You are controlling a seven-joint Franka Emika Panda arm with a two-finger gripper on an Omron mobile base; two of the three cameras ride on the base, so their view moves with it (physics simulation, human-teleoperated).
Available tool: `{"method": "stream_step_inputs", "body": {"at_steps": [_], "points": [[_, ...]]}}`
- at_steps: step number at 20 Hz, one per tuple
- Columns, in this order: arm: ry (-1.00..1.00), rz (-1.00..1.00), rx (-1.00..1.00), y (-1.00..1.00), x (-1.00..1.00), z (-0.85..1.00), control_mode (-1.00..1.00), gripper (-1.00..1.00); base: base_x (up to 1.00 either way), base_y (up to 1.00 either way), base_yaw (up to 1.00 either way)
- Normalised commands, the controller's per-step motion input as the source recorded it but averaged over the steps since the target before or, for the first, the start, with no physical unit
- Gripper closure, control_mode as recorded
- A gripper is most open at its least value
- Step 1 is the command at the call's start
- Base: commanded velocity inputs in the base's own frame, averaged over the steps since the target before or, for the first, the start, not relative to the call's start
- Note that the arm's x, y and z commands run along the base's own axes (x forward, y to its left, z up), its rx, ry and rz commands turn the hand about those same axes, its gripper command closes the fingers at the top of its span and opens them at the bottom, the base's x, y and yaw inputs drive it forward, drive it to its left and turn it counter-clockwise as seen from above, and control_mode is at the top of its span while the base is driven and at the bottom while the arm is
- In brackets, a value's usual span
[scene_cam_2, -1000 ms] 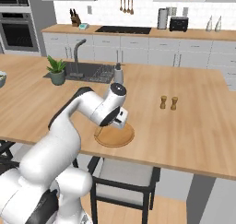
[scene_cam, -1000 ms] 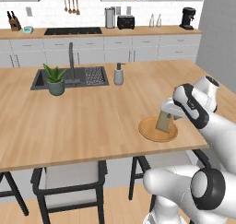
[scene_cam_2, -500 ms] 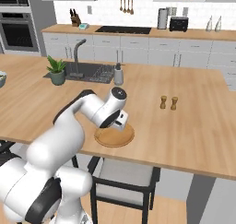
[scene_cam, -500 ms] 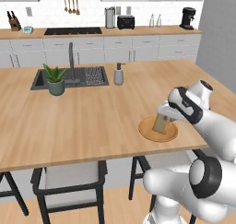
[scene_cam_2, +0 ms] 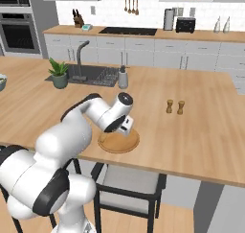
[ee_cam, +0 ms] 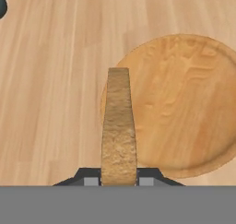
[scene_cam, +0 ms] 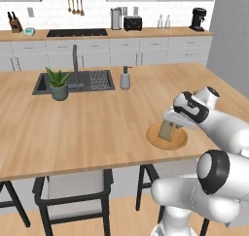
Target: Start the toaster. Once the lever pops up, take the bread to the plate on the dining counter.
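Light-wood dining counter (scene_cam: 97,128) under plate (scene_cam: 156,139)

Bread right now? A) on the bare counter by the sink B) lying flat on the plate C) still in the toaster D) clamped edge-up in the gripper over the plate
D: the bread stands on edge between the fingers of the gripper, above the plate near its edge.

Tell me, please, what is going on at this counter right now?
The white arm's gripper is shut on the bread, holding the slice on edge over the left rim of the wooden plate on the dining counter. The slice is not yet released. The toaster stands far back on the rear worktop.
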Motion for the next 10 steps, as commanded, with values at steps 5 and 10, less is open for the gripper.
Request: {"method": "stream_step_inputs", "body": {"at_steps": [5, 10], "points": [[0.00, 0.00, 0.00, 0.00, 0.16, -0.16, -1.00, 1.00, 0.00, 0.00, 0.00], [0.00, 0.00, 0.00, 0.00, 0.26, -0.22, -1.00, 1.00, 0.00, 0.00, 0.00]]}}
